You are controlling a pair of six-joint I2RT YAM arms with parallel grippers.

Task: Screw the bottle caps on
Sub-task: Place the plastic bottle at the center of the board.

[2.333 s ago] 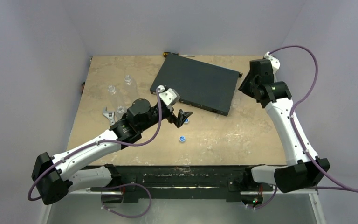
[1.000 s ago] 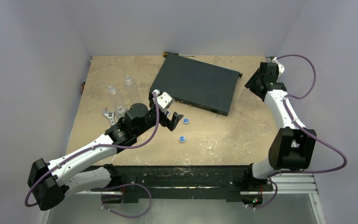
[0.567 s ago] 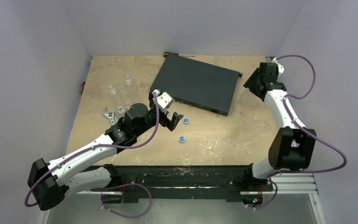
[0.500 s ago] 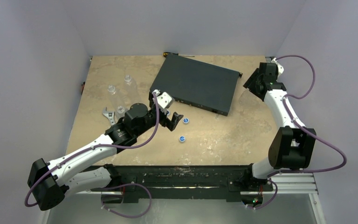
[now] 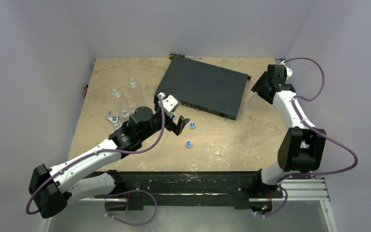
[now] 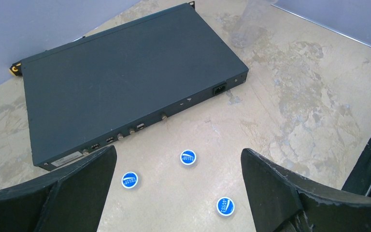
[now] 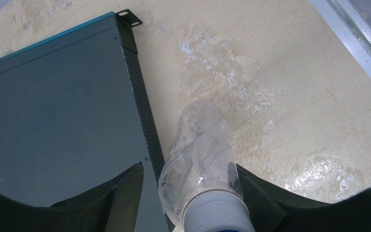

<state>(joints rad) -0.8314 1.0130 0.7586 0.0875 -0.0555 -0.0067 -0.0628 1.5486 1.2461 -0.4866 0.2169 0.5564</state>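
Three blue bottle caps (image 6: 188,157) (image 6: 129,180) (image 6: 225,206) lie on the table below my left gripper (image 6: 177,151), which is wide open and holds nothing. The top view shows that gripper (image 5: 182,123) beside a cap (image 5: 192,124), with another cap (image 5: 188,143) nearer the front. A clear bottle (image 7: 200,154) with a white-and-blue cap on its neck stands between the fingers of my right gripper (image 7: 188,168). The left finger is apart from the bottle and the right finger is close against it. From above, this bottle (image 5: 252,100) is next to the black box.
The flat black box (image 5: 204,87) lies at the back middle, a screwdriver (image 5: 175,56) behind it. Three uncapped clear bottles (image 5: 134,83) (image 5: 116,92) (image 5: 124,114) stand at the left, with a wrench (image 5: 111,119) beside them. The table's right edge rail (image 7: 352,34) is close to the right gripper.
My right gripper's jaws have widened round the capped bottle, and its wrist has shifted slightly. The left arm has stayed where it was for the last second.
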